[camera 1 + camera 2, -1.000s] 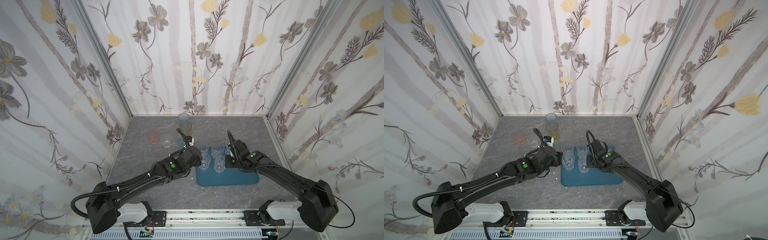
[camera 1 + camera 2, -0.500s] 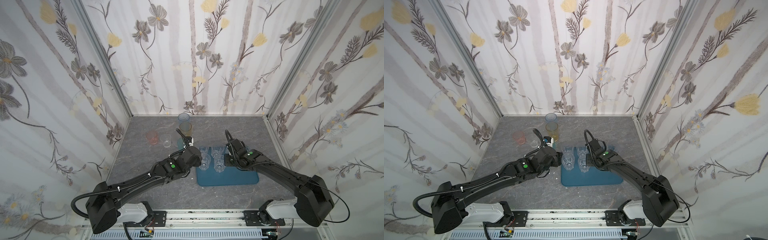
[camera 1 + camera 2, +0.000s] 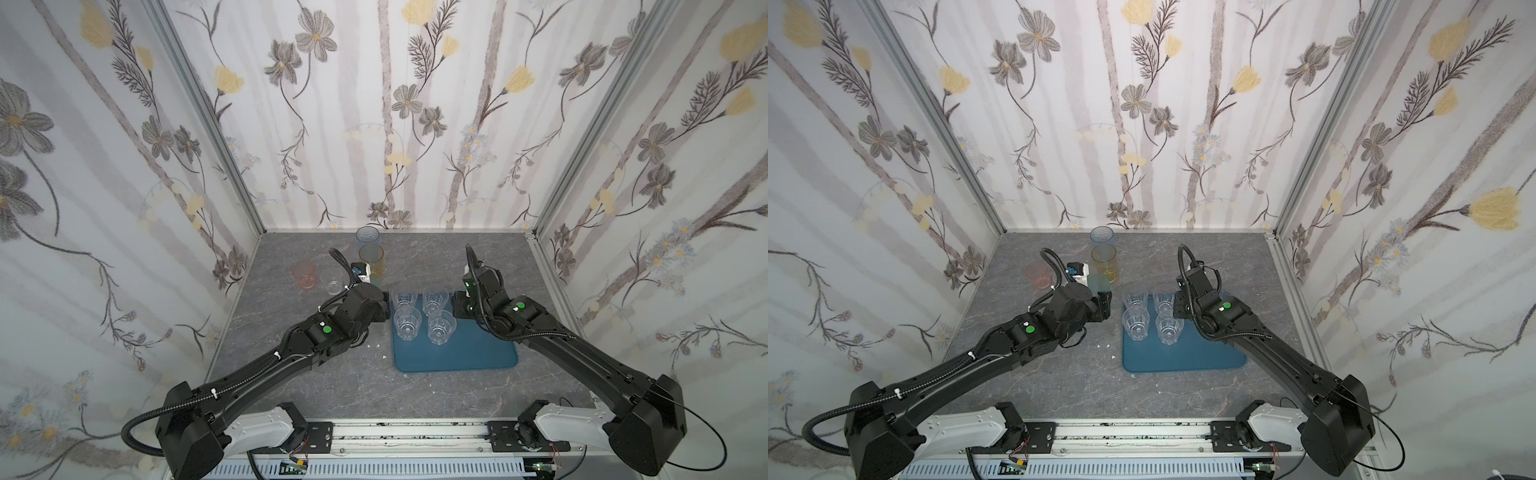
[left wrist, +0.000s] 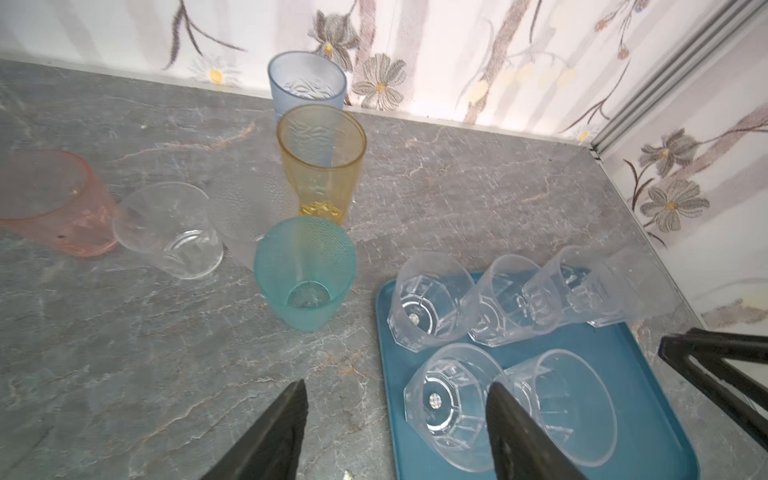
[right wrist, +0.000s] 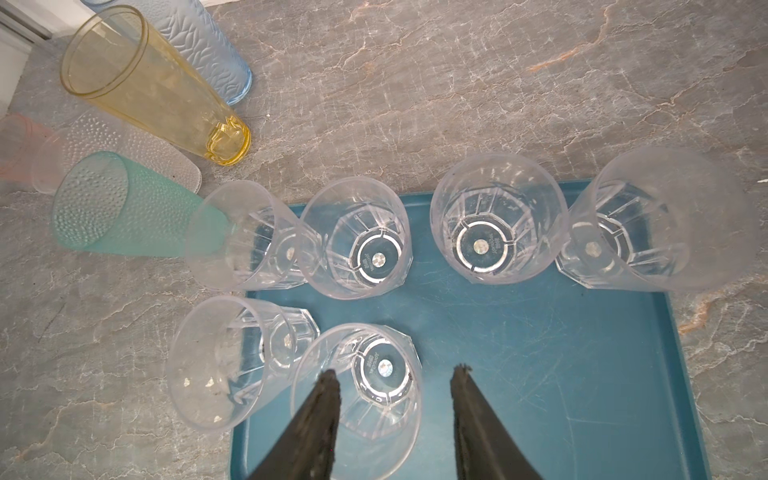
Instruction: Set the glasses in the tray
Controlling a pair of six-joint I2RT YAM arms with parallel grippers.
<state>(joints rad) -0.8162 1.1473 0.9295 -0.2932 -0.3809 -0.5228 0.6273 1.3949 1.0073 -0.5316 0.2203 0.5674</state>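
The blue tray (image 3: pixel 457 353) lies right of centre, with several clear faceted glasses standing in its far half (image 5: pixel 498 237). My right gripper (image 5: pixel 394 372) is open over the tray's near row. One finger stands over the mouth of a clear glass (image 5: pixel 374 374) and the other outside its wall; the glass rests on the tray. My left gripper (image 4: pixel 392 399) is open and empty, low over the tray's left edge beside another clear glass (image 4: pixel 449 399). On the table to the left stand teal (image 4: pixel 305 274), amber (image 4: pixel 322 162), blue (image 4: pixel 307 81), pink (image 4: pixel 54 199), frosted (image 4: pixel 245 216) and clear (image 4: pixel 170 228) glasses.
The loose glasses cluster at the back left, close to my left wrist (image 3: pixel 361 303). The back wall (image 3: pixel 395 124) and the right side wall (image 3: pixel 623 208) close in the table. The tray's near half (image 3: pixel 1183 357) is bare blue plastic.
My right gripper's jaws have opened from shut, letting go of the clear glass on the tray. The left jaws have spread slightly wider. The left arm has moved back to the left, the right arm to the right.
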